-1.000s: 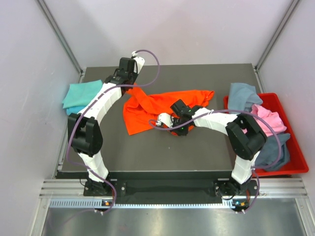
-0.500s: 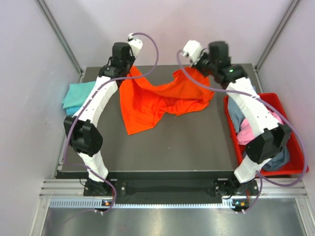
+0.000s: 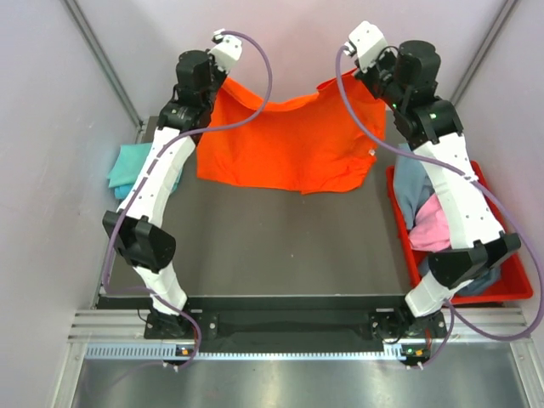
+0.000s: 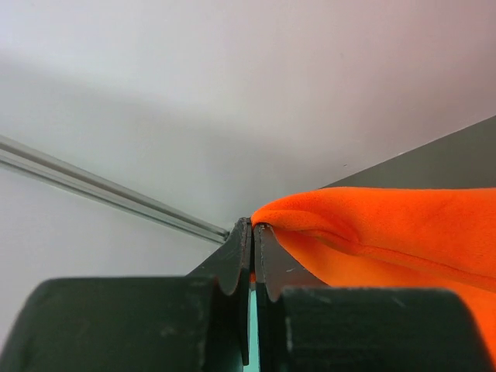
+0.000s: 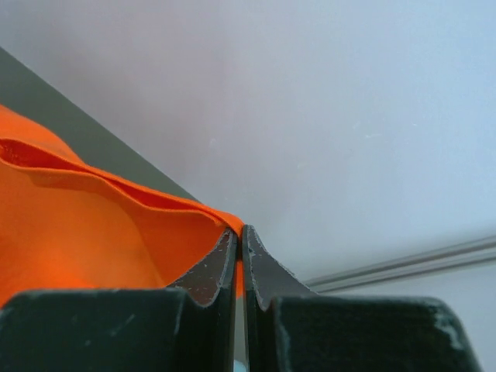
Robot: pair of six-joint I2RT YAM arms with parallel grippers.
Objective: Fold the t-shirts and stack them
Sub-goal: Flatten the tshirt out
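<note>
An orange t-shirt (image 3: pixel 289 140) hangs spread between both arms above the far half of the table, its lower edge touching the dark surface. My left gripper (image 3: pixel 223 81) is shut on its upper left corner (image 4: pixel 267 217). My right gripper (image 3: pixel 367 83) is shut on its upper right corner (image 5: pixel 225 221). A teal t-shirt (image 3: pixel 127 161) lies folded on the table's left edge. Grey-blue (image 3: pixel 406 189) and pink (image 3: pixel 432 228) t-shirts sit bundled in the red bin (image 3: pixel 510 289) at the right.
The dark table (image 3: pixel 280 246) ends at a metal rail along the front. Pale walls and slanted frame posts (image 3: pixel 102 59) close in the back corners. The right arm's links (image 3: pixel 463 195) reach over the bin.
Both grippers have risen and moved apart toward the back, pulling the orange t-shirt from a crumpled heap into a spread, hanging sheet. A second ago the right gripper was low at the table's middle.
</note>
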